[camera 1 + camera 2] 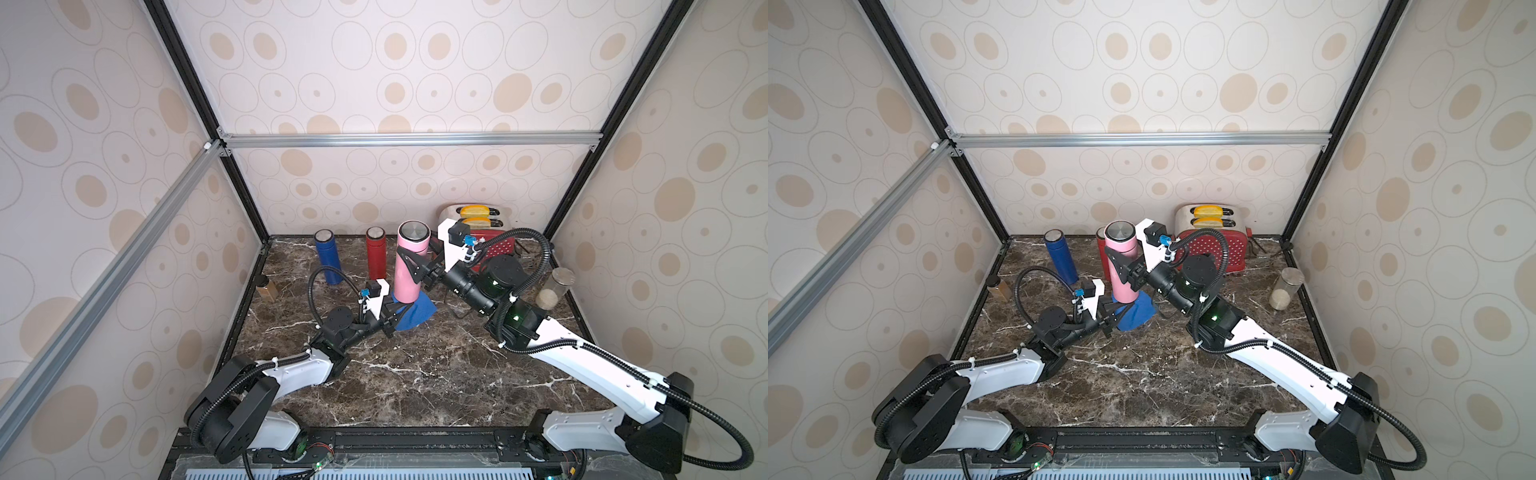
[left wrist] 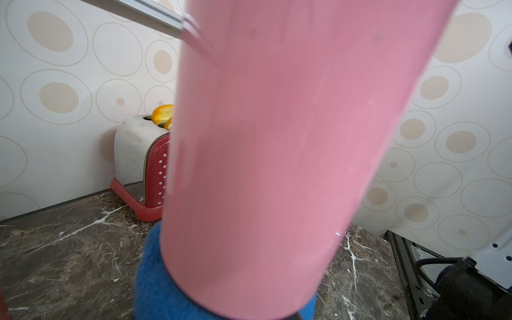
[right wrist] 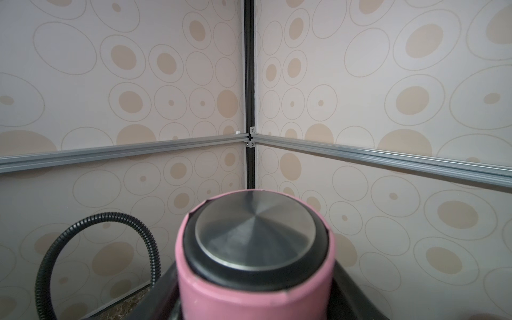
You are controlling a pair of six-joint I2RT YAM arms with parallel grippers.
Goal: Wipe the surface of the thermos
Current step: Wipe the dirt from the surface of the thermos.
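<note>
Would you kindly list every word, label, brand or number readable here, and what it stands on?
None can be read.
The pink thermos, blue thermos, red thermos and cloth show no print.
The toaster bears only white dots, no lettering.

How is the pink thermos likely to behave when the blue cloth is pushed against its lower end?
Probably stiff: the pink thermos looks like a hard cylinder, so it should not give under the blue cloth. Likely slippery: its glossy wall could pivot in the right claw, which grips one band well above the cloth. Laid on its side, it would probably roll.
</note>
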